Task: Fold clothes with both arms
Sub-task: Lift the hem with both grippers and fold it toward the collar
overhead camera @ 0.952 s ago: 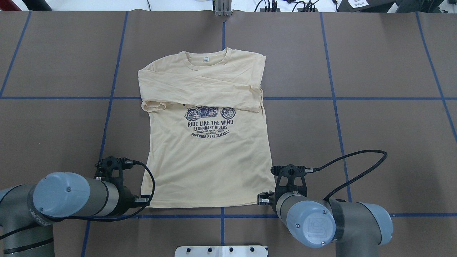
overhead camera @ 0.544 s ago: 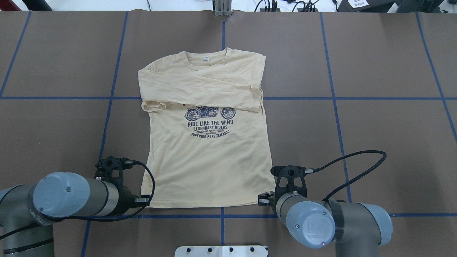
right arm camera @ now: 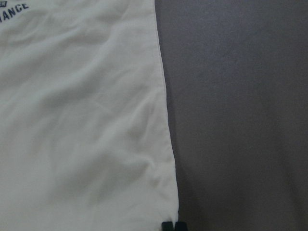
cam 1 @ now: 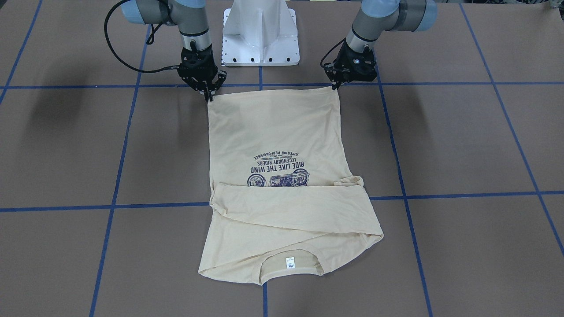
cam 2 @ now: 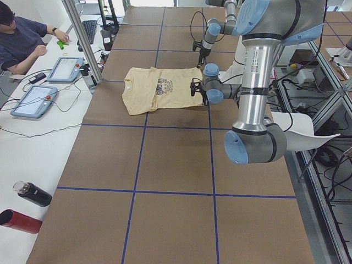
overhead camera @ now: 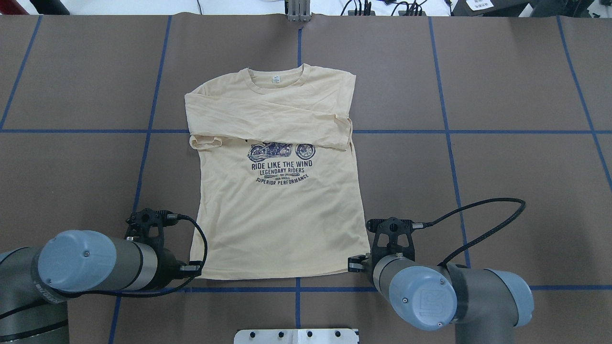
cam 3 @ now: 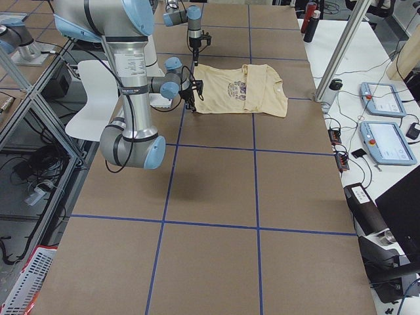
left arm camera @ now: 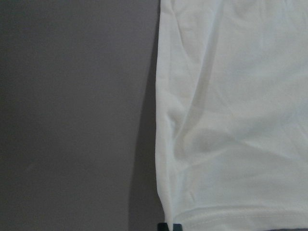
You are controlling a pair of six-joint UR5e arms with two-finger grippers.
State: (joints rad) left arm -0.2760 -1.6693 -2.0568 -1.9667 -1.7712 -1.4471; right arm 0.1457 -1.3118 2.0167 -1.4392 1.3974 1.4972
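The cream-yellow shirt (overhead camera: 277, 215) lies print up on the brown table, both sleeves folded across the chest and the collar at the far end. My left gripper (cam 1: 335, 86) is at the hem's corner on my left; in its wrist view the fingertips (left arm camera: 171, 227) are shut on that corner of the shirt (left arm camera: 231, 120). My right gripper (cam 1: 208, 94) is at the other hem corner, its tips (right arm camera: 173, 226) pressed together at the cloth's edge (right arm camera: 86, 120). In the overhead view both wrists hide the fingers.
The white pedestal base (cam 1: 261, 35) stands just behind the hem, between the arms. Blue tape lines (overhead camera: 444, 131) cross the brown table cover. A person (cam 2: 22, 41) sits at the side bench with tablets (cam 2: 33, 102), and two bottles (cam 2: 33, 193) lie near it.
The near hem has drawn up slightly, most at its right corner. The right arm has risen a little; the left arm moved slightly too.
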